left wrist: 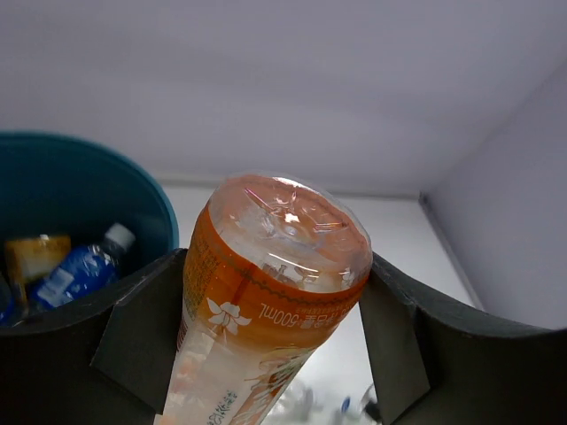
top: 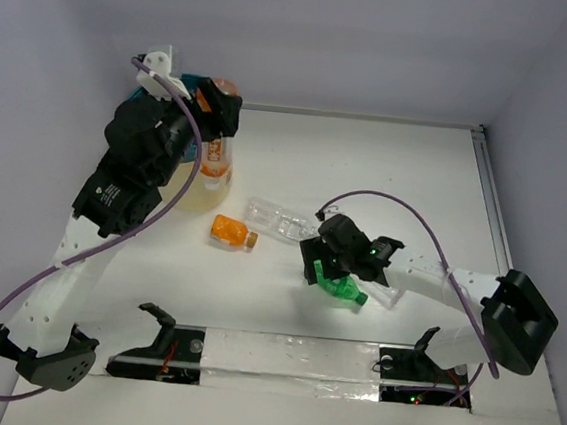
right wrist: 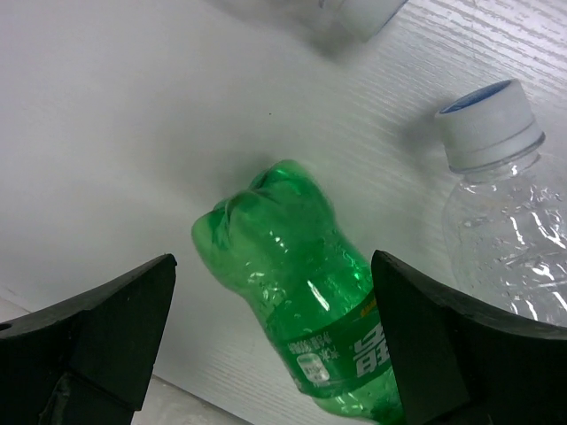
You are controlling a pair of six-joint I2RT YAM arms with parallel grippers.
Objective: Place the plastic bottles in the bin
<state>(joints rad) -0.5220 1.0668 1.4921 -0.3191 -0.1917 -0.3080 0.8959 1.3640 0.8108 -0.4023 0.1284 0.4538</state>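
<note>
The bench [top: 368, 170] is white and flat, with thin wood lines in it. A pale back wall [top: 331, 36], a left wall [top: 26, 67] and a right wall [top: 565, 109] stand around it. A shiny silver strip [top: 289, 359] runs along the near edge. The light is soft.

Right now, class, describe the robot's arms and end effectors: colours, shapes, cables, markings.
Both arms join white links to black joint housings. The left arm carries a white label and a purple cable; the right arm has its own purple cable and a small green light. The left end effector and right end effector each have two broad black fingers.
</note>
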